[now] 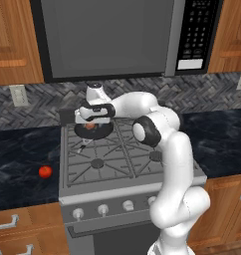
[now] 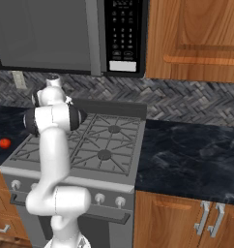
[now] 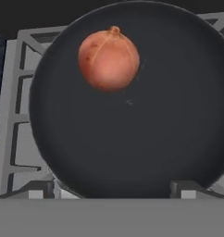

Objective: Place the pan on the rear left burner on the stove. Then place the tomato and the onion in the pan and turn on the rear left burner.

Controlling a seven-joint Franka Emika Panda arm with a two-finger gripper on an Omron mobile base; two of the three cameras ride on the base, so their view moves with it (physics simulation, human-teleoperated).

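Note:
The black pan (image 1: 98,131) rests on the grates at the rear left of the stove (image 1: 123,175), covering the rear left burner; its short handle (image 1: 83,146) points toward the front. The pale orange-pink onion (image 3: 109,60) lies inside the pan (image 3: 132,139), toward its far side, and free of the fingers. My gripper (image 3: 114,190) hovers just above the pan, open, with nothing between its fingertips (image 3: 40,190). In the left base view my gripper (image 1: 91,123) hangs over the pan. The red tomato (image 1: 45,172) sits on the dark counter left of the stove (image 2: 109,145), also seen as the tomato (image 2: 4,143).
A microwave (image 1: 107,37) hangs low over the stove. Silver knobs (image 1: 103,209) line the stove front. The front left burner (image 1: 97,163) and the right burners are bare. Dark counter (image 2: 186,145) stretches to the right; my own arm (image 1: 167,149) arches over the stove's right half.

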